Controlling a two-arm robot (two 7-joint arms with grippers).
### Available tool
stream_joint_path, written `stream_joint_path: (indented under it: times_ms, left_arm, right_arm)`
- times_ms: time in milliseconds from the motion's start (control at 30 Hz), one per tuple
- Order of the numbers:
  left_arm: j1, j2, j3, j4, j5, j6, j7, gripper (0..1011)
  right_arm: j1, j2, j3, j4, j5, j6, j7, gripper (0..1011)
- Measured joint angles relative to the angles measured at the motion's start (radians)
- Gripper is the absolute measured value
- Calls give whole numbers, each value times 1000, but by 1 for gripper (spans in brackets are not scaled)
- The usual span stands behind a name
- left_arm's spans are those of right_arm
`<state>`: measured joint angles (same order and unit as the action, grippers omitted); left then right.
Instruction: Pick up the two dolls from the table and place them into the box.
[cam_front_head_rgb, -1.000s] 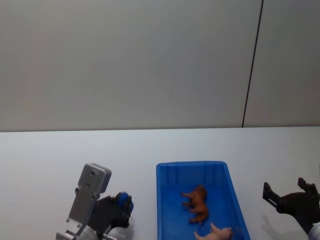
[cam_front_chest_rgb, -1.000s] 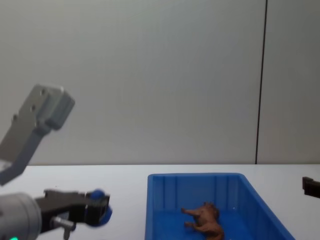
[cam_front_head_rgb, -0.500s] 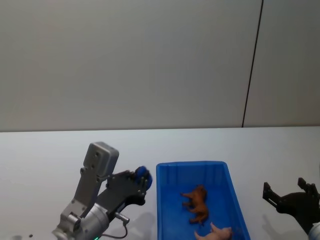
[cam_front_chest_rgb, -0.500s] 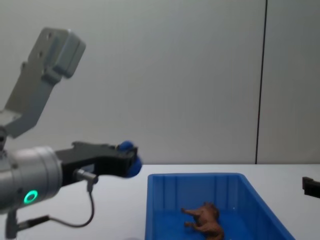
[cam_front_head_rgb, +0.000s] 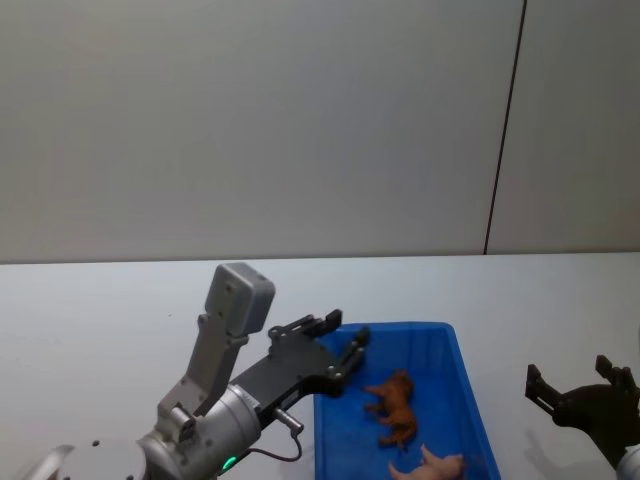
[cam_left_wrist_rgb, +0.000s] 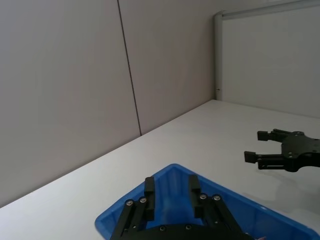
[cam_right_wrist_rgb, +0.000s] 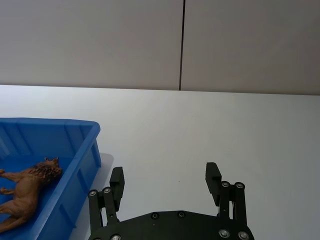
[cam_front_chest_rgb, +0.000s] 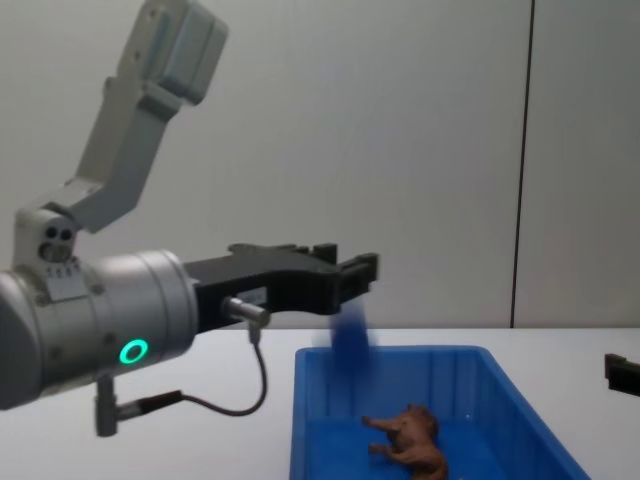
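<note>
My left gripper (cam_front_head_rgb: 338, 335) hangs open over the far left corner of the blue box (cam_front_head_rgb: 400, 329), nothing between its fingers (cam_left_wrist_rgb: 149, 192). In the chest view a blurred dark blue doll (cam_front_chest_rgb: 350, 335) is in mid-air just below the open left gripper (cam_front_chest_rgb: 345, 268), above the box (cam_front_chest_rgb: 400, 354). The brown four-legged doll (cam_front_head_rgb: 393, 405) lies on its side on the box floor, also seen as the brown doll (cam_right_wrist_rgb: 27, 192) from the right wrist. My right gripper (cam_right_wrist_rgb: 165, 176) rests open and empty over the white table (cam_front_head_rgb: 100, 300), right of the box.
A pink animal figurine (cam_front_head_rgb: 430, 465) lies in the near end of the box. The grey wall (cam_front_head_rgb: 250, 120) rises behind the table. Bare tabletop spreads left of the box and between the box and the right gripper (cam_front_head_rgb: 585, 392).
The left arm rose and swung right from beside the box to over its far left corner. Its gripper, shut on the blue doll before, has opened and the doll is dropping.
</note>
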<state>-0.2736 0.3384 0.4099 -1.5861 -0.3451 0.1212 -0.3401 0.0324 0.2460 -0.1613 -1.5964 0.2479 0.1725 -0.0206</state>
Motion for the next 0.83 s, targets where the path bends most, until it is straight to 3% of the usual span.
stream_joint_path:
  times_ms: [100,167,300,600,833]
  left_arm:
    - [-7,-8,3,6,-1,-2,-15,485]
    - [-14,-16,7,12,-2,-5,-32,497]
    - [-20,-22,10,17,-4,-6,-45,689]
    - [-32,-34,16,26,-6,-11,-70,946]
    - [-35,-38,17,30,-7,-12,-79,1003]
  right_arm:
    - [0,0,0,0,0,0,0,1001]
    - [0,0,0,0,0,0,0,1001]
    - [0,0,0,0,0,0,0,1001]
    - [0,0,0,0,0,0,0,1001]
    - [0,0,0,0,0,0,0,1001]
